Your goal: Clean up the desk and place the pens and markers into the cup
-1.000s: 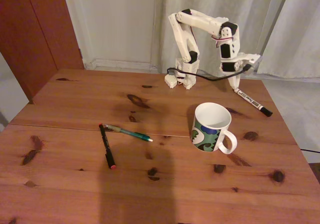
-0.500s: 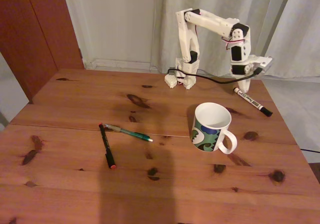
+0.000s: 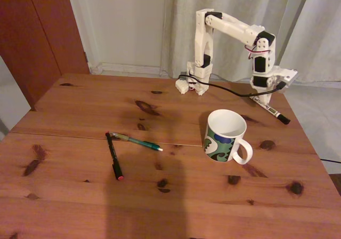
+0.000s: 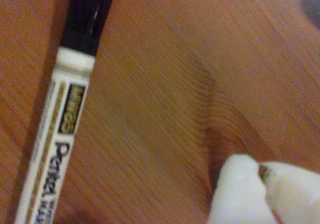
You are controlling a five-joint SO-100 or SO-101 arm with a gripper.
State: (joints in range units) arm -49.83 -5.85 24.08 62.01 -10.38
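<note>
Gripper: the gripper [image 3: 265, 96] hangs over the white marker [image 3: 271, 110] near the desk's [image 3: 80, 196] far right corner; its fingers are closed, holding nothing.
White marker: lies flat, black cap toward the right edge; in the wrist view [image 4: 60, 119] a white fingertip [image 4: 250, 194] hovers beside it above the wood.
Cup: the cup [image 3: 226, 136] stands upright right of centre, handle toward the near right.
Teal pen: the teal pen [image 3: 137, 141] lies left of centre, meeting the black pen [image 3: 113, 156] at their far ends.
Cable: a black cable [image 3: 224, 87] trails along the far edge.

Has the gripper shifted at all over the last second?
Yes. In the fixed view the gripper has swung rightward, away from the arm's base, and now sits over the white marker.
</note>
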